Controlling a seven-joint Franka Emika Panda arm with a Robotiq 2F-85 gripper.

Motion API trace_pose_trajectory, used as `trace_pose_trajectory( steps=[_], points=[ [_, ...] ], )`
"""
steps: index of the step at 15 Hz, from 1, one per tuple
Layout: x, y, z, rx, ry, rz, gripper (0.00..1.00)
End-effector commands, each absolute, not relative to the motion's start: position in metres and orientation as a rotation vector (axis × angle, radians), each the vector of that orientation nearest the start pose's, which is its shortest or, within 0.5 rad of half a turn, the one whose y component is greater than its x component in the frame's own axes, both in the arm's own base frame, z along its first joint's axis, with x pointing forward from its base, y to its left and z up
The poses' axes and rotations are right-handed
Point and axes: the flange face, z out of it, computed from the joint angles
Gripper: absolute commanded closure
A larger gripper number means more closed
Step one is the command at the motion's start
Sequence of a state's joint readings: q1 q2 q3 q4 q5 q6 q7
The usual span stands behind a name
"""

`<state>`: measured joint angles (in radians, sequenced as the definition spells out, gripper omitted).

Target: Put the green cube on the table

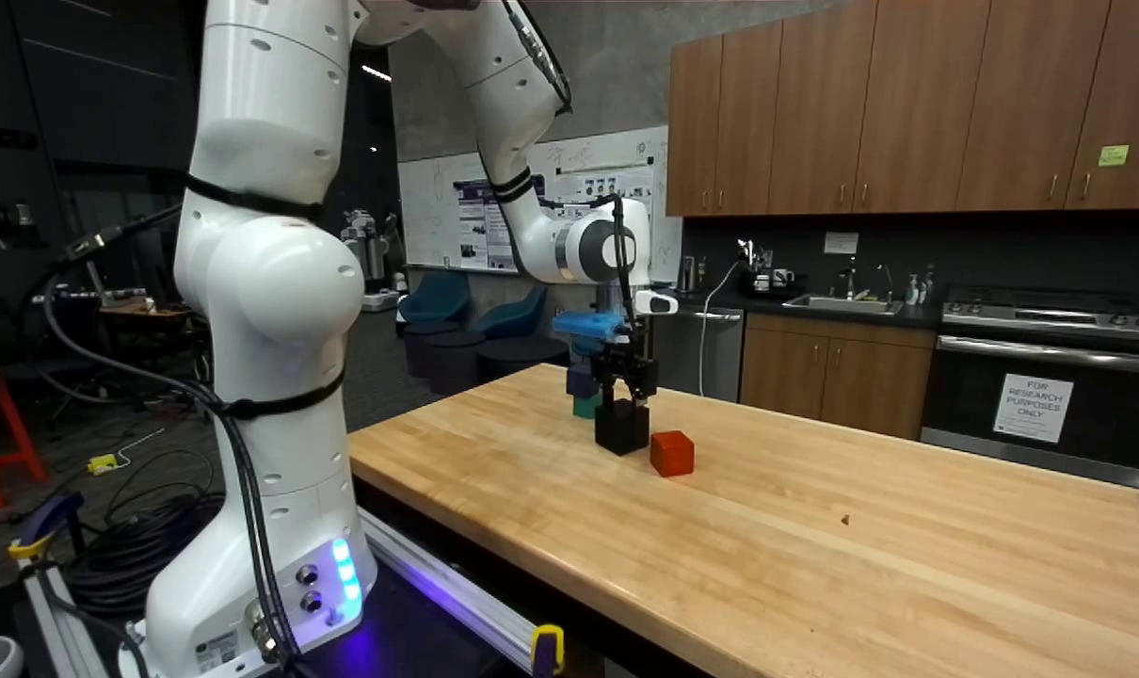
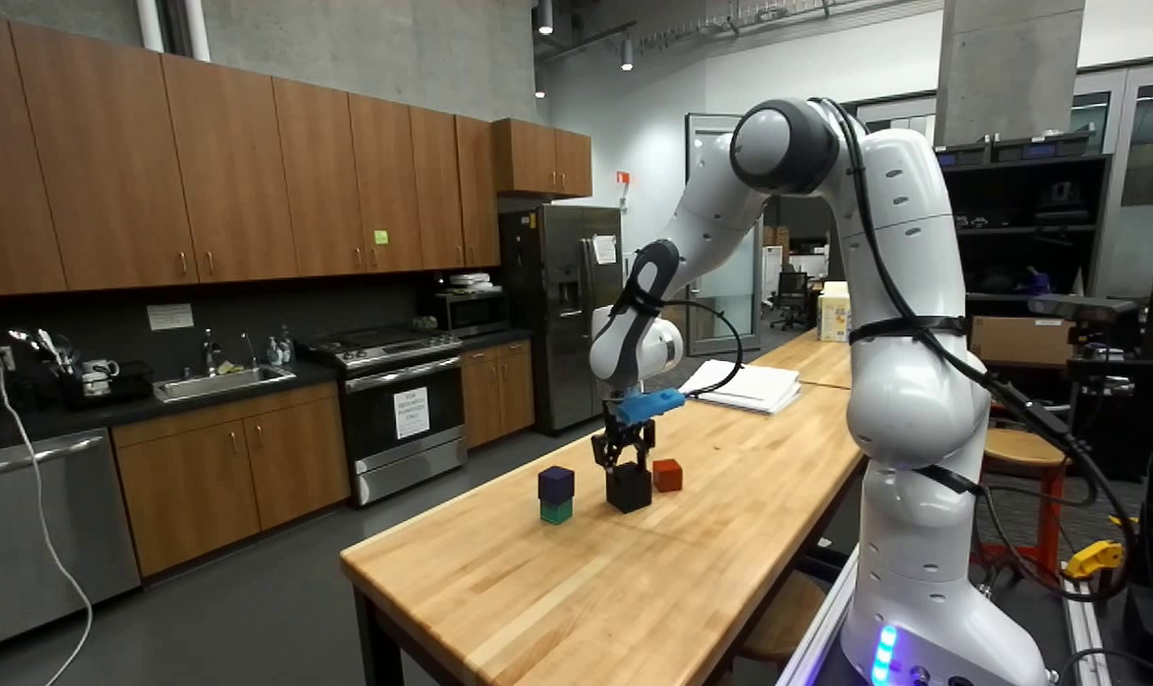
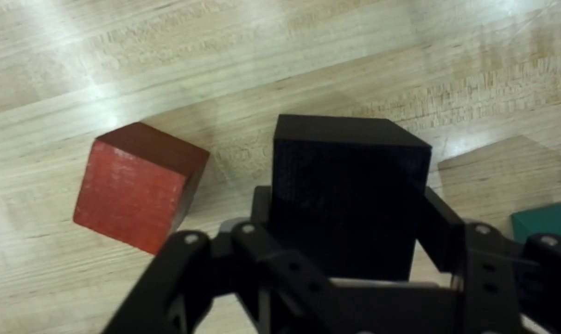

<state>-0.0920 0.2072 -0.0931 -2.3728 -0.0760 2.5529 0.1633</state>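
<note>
The hand (image 3: 350, 218) I steer from far off is mostly black, with shiny round screws (image 3: 483, 229). Just above it is a bright blue piece (image 2: 650, 406). Higher up, my robot's arm (image 2: 920, 252) is smooth and white, with a big round grey joint (image 2: 765, 141), black straps (image 1: 254, 200) and long black cables (image 1: 242, 471). Farthest from the hand, blue lights (image 1: 346, 570) glow on its white base (image 1: 193, 589).

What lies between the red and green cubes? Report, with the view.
The black cube lies between the red cube and the green cube, in the wrist view and both exterior views.
</note>
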Motion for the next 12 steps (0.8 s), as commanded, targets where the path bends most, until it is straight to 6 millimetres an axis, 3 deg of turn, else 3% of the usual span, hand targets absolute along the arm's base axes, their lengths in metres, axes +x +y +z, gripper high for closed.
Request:
trace_pose_trajectory(
  steps=[1, 6, 12],
  points=[
    [0.497, -0.09, 0.258, -3.145, 0.471, 0.015, 0.51],
    [0.494, -0.088, 0.283, -3.154, 0.5, -0.002, 0.51],
    [0.485, -0.102, 0.314, -3.129, 0.656, -0.013, 0.51]
  ],
)
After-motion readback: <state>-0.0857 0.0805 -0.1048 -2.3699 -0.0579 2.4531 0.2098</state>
